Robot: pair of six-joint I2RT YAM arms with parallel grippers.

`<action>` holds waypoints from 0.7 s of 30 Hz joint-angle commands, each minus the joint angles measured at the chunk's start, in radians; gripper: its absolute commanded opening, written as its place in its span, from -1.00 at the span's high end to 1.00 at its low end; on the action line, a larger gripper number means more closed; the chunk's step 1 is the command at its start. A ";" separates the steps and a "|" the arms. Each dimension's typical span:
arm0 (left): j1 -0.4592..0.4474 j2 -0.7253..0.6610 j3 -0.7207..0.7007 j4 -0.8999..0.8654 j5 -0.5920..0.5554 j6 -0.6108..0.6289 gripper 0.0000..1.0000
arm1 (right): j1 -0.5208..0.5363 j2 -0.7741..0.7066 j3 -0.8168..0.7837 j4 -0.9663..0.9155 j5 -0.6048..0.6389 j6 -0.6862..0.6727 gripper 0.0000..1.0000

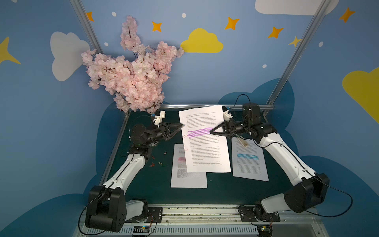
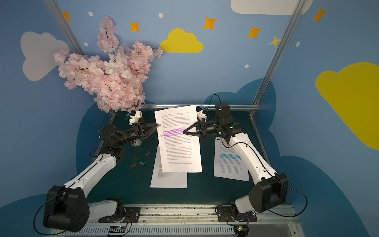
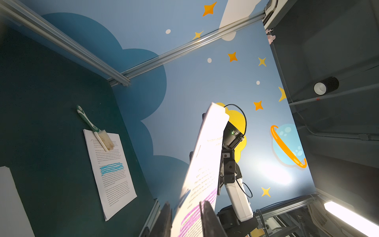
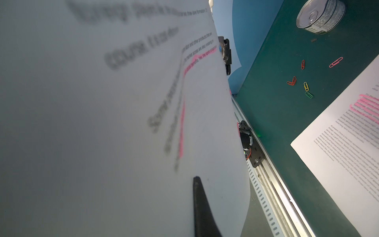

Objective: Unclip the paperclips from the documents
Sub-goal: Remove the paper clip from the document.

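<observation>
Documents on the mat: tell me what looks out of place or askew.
A brush lies across the top of the blue-highlighted page, no part of the paperwork. The purple-highlighted page hangs tilted above the mat, pinched by the right gripper, covering part of the pink-highlighted page in both top views.

Left arm: base at lower left in both top views, white link climbing up and right, elbow bent, black wrist pointing right. Left hand (image 1: 181, 124) sits left of centre. In its wrist view two dark fingers (image 3: 166, 219) stand narrowly apart with a visible gap.

Right arm: base at lower right, white link climbing up and left, wrist pointing left. Right hand (image 1: 211, 131) sits just right of centre, pinched tight on the raised page (image 1: 205, 153). Only one finger (image 4: 200, 205) shows in its wrist view.

Hands face each other at similar height, tips apart.
</observation>
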 commanded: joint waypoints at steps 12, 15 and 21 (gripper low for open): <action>-0.011 -0.032 0.033 -0.077 -0.034 0.101 0.83 | 0.012 0.004 -0.024 -0.001 -0.060 -0.013 1.00; -0.011 -0.034 0.034 -0.082 -0.040 0.106 0.72 | 0.012 0.002 -0.023 -0.021 -0.064 -0.030 1.00; -0.011 -0.028 0.036 -0.081 -0.037 0.108 0.69 | 0.014 0.002 -0.025 -0.022 -0.069 -0.030 1.00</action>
